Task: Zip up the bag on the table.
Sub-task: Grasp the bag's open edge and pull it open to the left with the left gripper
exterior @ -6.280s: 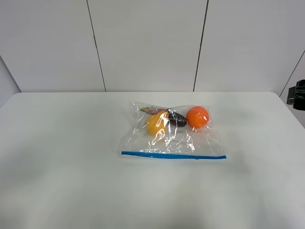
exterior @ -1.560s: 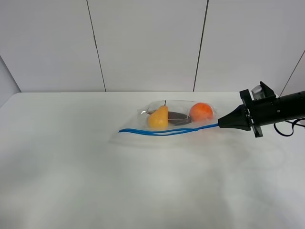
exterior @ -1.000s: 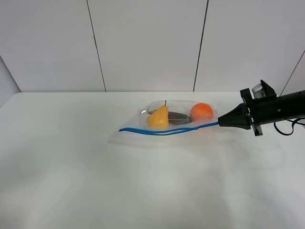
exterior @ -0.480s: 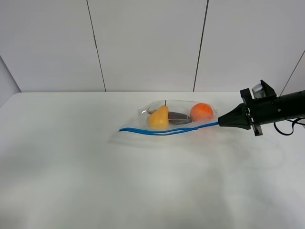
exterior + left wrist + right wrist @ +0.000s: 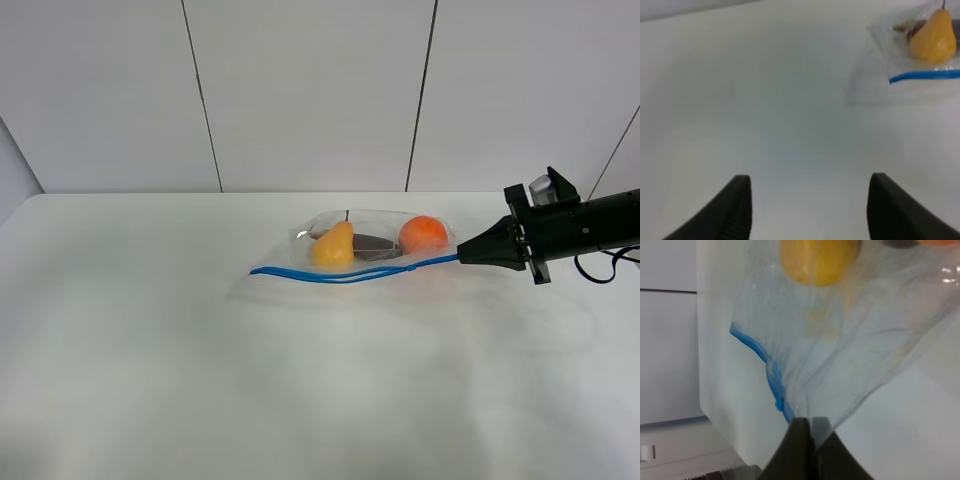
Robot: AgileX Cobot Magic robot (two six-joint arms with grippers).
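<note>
Pinching the blue zipper end of the bag [image 5: 388, 258], the clenched right gripper [image 5: 463, 260] should hold it taut while the wide-open, empty left gripper [image 5: 808, 210] pins the far corner

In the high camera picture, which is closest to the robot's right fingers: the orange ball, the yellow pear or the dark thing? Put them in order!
From the right fingers, shut on the bag at its right end:
1. orange ball, right side of the bag, nearest.
2. dark thing, in the middle.
3. yellow pear, left side, farthest.
</note>
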